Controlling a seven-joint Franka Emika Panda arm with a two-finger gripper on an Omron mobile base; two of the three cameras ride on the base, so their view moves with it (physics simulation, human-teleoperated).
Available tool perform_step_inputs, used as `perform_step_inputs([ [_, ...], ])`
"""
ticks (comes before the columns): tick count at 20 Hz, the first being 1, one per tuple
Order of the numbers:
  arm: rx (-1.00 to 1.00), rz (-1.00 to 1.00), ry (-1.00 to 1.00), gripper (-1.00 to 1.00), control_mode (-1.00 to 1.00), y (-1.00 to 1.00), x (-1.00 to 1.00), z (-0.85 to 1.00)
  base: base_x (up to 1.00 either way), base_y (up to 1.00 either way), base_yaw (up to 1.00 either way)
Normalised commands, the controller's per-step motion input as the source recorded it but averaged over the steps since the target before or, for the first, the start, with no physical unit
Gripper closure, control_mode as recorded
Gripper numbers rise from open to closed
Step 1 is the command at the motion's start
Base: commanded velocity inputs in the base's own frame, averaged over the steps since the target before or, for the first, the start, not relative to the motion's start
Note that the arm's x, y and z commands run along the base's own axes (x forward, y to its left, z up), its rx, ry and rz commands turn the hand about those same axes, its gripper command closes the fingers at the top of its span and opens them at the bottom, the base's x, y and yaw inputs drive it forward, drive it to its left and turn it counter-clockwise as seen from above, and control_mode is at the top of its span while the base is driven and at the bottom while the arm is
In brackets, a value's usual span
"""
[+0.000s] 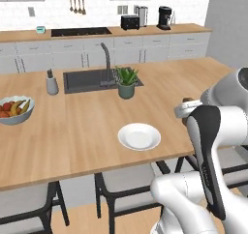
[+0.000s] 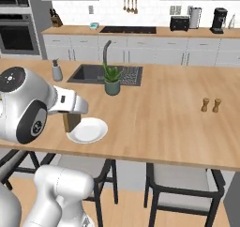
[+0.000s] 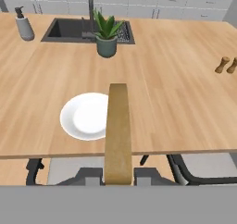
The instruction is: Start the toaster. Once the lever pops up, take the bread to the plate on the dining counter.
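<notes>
our gripper (image 3: 118, 179) is clamped on the bread (image 3: 118, 130), held edge-on in the air short of the plate (image 3: 83, 115) on the dining counter (image 3: 185, 102).

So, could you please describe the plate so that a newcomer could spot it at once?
Start at the dining counter, the big light-wood island with the dark sink. Near its front edge, in front of the potted plant, lies the plate: round, plain white, shallow and empty, unlike the fruit bowl.
</notes>
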Motion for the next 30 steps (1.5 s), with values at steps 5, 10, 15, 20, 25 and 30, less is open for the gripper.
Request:
perform_step_inputs([
  [5, 0.0, 0.0, 0.0, 1.0, 1.0, 0.0, 0.0, 0.0, -0.26, 0.11, 0.05],
  [10, 0.0, 0.0, 0.0, 1.0, 1.0, 0.0, 0.0, 0.0, -0.5, 0.01, 0.04],
  [15, 0.0, 0.0, 0.0, 1.0, 1.0, 0.0, 0.0, 0.0, -0.22, 0.22, 0.02],
  [20, 0.0, 0.0, 0.0, 1.0, 1.0, 0.0, 0.0, 0.0, 0.08, 0.55, 0.0],
  [25, 0.0, 0.0, 0.0, 1.0, 1.0, 0.0, 0.0, 0.0, 0.26, 0.4, 0.0],
  [30, 0.0, 0.0, 0.0, 1.0, 1.0, 0.0, 0.0, 0.0, 0.62, 0.08, 0.0],
])
